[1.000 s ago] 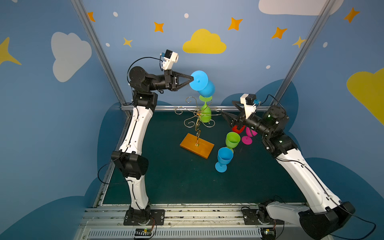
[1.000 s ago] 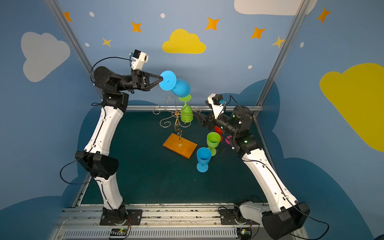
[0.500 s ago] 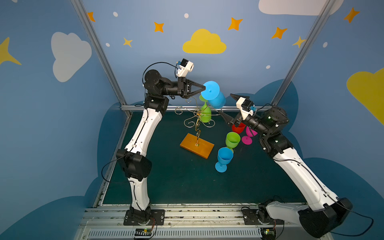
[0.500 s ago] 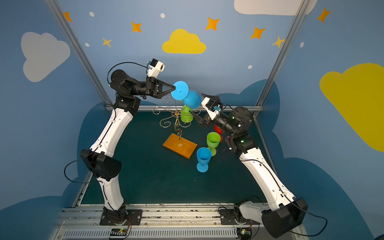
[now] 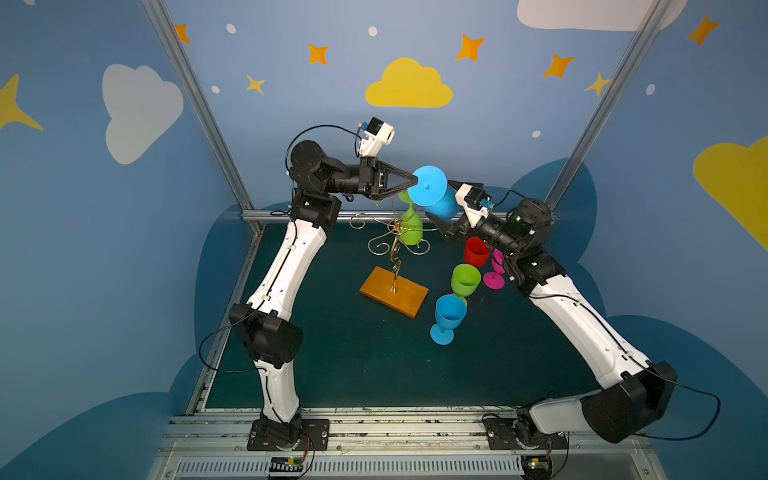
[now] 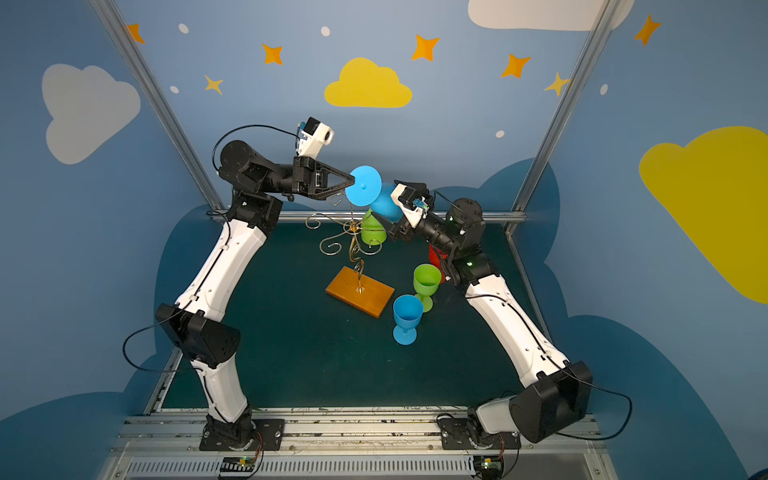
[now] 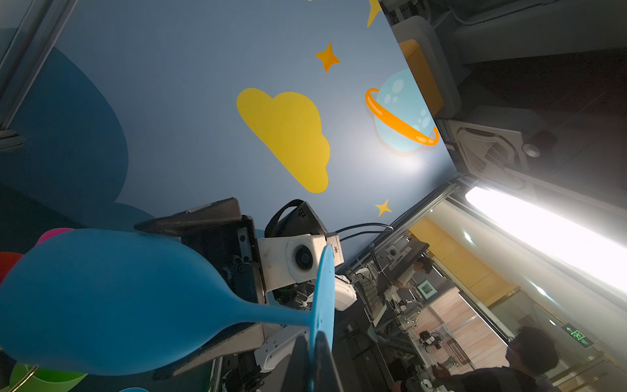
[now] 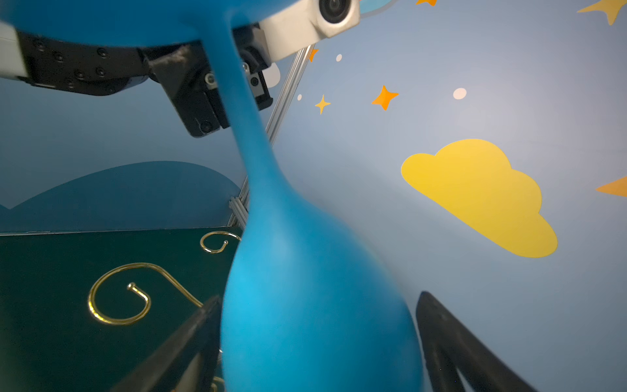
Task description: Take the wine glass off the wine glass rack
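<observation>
Pinching the blue plastic wine glass by its round foot, the left gripper was clamped; the right gripper stood wide around its bowl.

I can find only one sign, and it is in my left wrist view: a small green glowing exit sign far off in the room behind the rig. It shows an arrow and a little running figure, but the marks are too small for me to read as words. I see no words, numbers or brand names on the arms, the cups, the stand or the painted walls
</observation>
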Action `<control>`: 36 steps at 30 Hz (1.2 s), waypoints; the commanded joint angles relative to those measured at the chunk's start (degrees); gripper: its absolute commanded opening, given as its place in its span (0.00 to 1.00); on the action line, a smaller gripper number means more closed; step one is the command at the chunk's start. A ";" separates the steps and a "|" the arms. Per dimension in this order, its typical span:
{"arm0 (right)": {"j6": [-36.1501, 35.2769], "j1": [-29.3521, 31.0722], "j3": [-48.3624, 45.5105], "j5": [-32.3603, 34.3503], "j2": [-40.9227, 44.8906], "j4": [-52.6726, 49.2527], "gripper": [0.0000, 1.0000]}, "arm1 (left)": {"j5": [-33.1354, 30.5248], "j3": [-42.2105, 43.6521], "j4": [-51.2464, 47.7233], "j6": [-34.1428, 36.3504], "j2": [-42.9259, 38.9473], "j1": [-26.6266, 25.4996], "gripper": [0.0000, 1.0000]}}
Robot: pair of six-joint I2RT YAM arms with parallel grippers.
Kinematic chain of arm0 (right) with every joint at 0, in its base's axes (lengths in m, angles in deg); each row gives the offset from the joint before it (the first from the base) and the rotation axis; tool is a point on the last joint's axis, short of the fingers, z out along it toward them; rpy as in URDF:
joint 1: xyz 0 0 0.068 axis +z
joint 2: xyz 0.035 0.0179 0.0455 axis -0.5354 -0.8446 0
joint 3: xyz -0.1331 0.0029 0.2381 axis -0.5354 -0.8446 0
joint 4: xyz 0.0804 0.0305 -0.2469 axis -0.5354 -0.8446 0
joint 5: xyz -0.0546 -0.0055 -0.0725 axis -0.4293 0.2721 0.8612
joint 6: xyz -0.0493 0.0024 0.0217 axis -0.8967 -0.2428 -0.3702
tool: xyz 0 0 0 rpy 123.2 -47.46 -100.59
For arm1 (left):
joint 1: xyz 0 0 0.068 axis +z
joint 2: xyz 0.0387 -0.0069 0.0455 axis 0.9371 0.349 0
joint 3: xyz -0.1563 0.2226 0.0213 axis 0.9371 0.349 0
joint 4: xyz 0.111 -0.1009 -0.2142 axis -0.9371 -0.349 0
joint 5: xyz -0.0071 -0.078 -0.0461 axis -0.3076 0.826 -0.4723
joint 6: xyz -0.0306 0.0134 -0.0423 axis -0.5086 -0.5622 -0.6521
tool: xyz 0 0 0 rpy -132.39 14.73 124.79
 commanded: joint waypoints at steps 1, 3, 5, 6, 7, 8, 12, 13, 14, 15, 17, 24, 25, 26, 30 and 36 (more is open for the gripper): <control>0.90 0.22 2.64 -0.27 -1.26 1.46 0.88 | 0.44 0.14 2.31 0.05 -1.68 -0.29 0.03; 1.02 0.34 3.09 -0.48 -1.77 1.20 0.87 | 0.46 0.21 3.02 -0.69 -1.59 -0.40 0.03; 1.40 0.30 3.20 -0.34 -2.05 1.15 0.87 | 0.45 0.21 3.99 -1.54 -1.50 -0.40 0.03; 1.50 0.36 3.19 -0.35 -2.10 1.04 0.87 | 0.43 0.24 4.45 -1.89 -1.45 -0.38 0.03; 1.73 0.31 3.12 -0.30 -2.08 1.01 0.86 | 0.52 0.16 4.81 -2.12 -1.41 -0.47 0.03; 2.03 0.32 3.11 -0.20 -2.04 0.89 0.84 | 0.61 0.12 4.82 -2.16 -1.40 -0.51 0.03; 3.23 0.60 2.68 0.80 -1.32 0.20 0.72 | 1.03 -0.34 4.39 -1.37 -1.21 -0.18 0.03; 3.49 0.89 2.35 1.59 -1.07 0.07 0.66 | 1.02 -0.50 4.02 -0.87 -1.15 0.05 0.03; 3.55 1.17 2.07 2.10 -0.68 -0.18 0.62 | 0.85 -0.48 3.82 -0.63 -1.22 0.24 0.03; 3.41 1.41 1.73 2.28 -0.14 -0.48 0.58 | 0.72 -0.57 3.42 -0.07 -1.15 0.59 0.03; 3.45 2.13 1.26 3.56 0.60 -1.30 0.55 | 0.53 -0.72 2.52 1.11 -1.02 1.01 0.10; 9.01 3.14 1.72 10.82 4.80 -10.89 0.46 | -1.21 1.45 -1.13 10.16 -1.97 3.72 0.49; 9.74 3.19 1.86 11.49 5.74 -13.43 0.44 | -1.97 2.76 -2.53 13.71 -2.60 4.34 0.50; 9.99 3.28 2.07 11.91 6.40 -15.81 0.43 | -3.36 4.07 -4.95 17.32 -3.22 4.84 0.51; 11.31 4.71 4.45 17.45 8.87 -27.84 0.36 | -10.97 9.83 -16.38 39.04 -6.96 6.61 0.54; 14.08 6.09 9.16 21.68 9.50 -41.79 0.31 | -27.19 24.51 -18.12 76.22 -16.95 3.96 0.58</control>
